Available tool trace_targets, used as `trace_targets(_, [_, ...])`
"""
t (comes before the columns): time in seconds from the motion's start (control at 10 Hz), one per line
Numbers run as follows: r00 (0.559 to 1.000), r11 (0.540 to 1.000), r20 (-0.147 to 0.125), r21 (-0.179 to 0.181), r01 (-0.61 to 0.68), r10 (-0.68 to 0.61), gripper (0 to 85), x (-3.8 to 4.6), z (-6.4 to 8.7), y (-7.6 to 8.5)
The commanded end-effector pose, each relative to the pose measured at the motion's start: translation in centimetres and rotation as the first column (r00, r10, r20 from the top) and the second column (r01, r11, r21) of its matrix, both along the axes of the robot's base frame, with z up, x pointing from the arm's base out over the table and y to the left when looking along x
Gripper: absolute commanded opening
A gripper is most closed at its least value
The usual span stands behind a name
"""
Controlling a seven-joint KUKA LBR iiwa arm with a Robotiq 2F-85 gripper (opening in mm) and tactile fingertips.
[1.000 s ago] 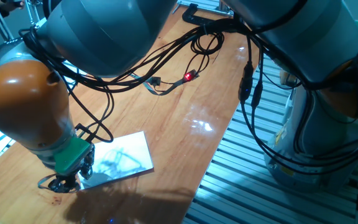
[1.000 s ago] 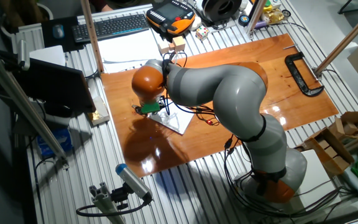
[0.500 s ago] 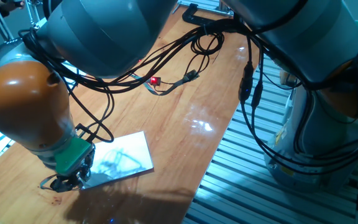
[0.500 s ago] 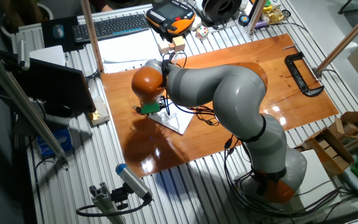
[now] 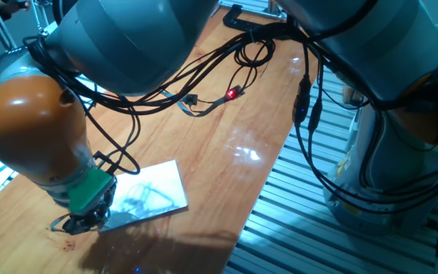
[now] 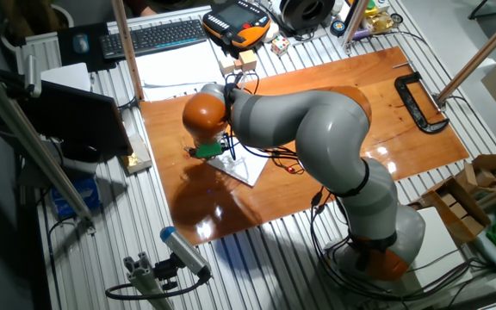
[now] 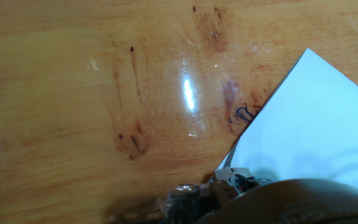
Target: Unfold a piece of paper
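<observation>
End effector: ours (image 5: 78,222) is low on the desk (image 5: 226,137), at the paper's near corner; its tip sits in shadow under the green wrist collar, and the jaws are shut, but we cannot tell whether they pinch the sheet.
Paper: the paper (image 5: 147,194) lies flat on the desk, just beside the end effector and stretching away from it toward the desk's middle. In the hand view only one white corner (image 7: 309,130) shows, right beside the fingers (image 7: 232,180).
Contact: the end effector touches or nearly touches the paper's edge; we cannot tell which.
Fold state: the sheet looks like a single compact rectangle with no flap raised, so we judge it not yet opened. No crease is visible to us.
Done: the end effector is brought to the paper's corner, as far as we can judge.
Left: catching the top layer, lifting it, swinging it over and laying it flat.
Nearby: loose cables (image 5: 219,84) lie on the desk well beyond the paper, away from the end effector.
</observation>
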State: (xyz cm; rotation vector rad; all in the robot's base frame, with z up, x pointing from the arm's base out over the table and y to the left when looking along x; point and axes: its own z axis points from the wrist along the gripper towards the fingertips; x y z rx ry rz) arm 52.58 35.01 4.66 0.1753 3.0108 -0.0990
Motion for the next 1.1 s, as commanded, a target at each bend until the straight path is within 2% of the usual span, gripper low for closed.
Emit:
trace_targets(0.0, [1.000,1.000,-0.007,0.007,0.001,-0.001,2.0,0.11,0.2,-0.1])
trace_targets(0.1, [1.000,1.000,-0.018,0.023,0.001,-0.001,2.0,0.30,0.5,-0.4])
trace_targets(0.7, [0.999,0.999,-0.042,0.009,-0.031,0.031,2.0,1.60,2.7,-1.2])
trace_targets(1.0, [0.998,0.999,-0.049,0.010,-0.045,0.046,2.0,1.92,3.3,-1.4])
